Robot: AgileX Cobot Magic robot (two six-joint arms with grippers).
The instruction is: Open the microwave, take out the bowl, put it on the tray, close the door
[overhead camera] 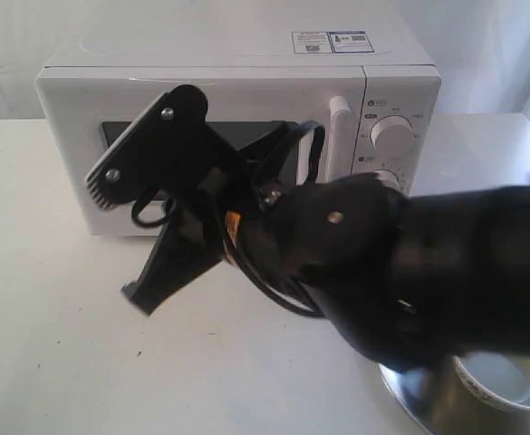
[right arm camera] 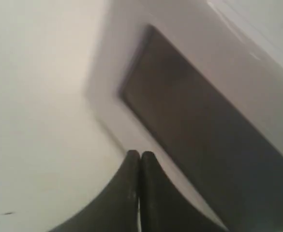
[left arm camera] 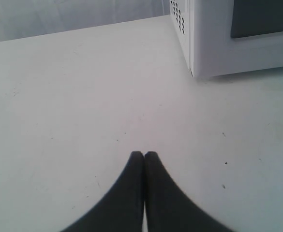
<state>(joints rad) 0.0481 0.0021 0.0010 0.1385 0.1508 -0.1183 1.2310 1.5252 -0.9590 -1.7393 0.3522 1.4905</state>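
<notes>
The white microwave [overhead camera: 237,68] stands at the back of the table with its door [overhead camera: 74,136] flat against the front; the bar handle [overhead camera: 339,136] is free. My right gripper [overhead camera: 121,237] hangs in front of the door's dark window [right arm camera: 199,140], held up close to the exterior camera. In the right wrist view its fingertips [right arm camera: 140,155] touch, holding nothing. The cream-white bowl [overhead camera: 493,379] sits on the silver tray [overhead camera: 423,403] at the bottom right, partly behind the arm. The left gripper [left arm camera: 144,154] is shut over bare table near the microwave's left corner [left arm camera: 192,48].
The black right arm [overhead camera: 428,272] fills the right half of the exterior view and hides the lower knob and part of the tray. A round white knob [overhead camera: 391,136] shows above it. White table [overhead camera: 65,362] stretches left and forward of the microwave.
</notes>
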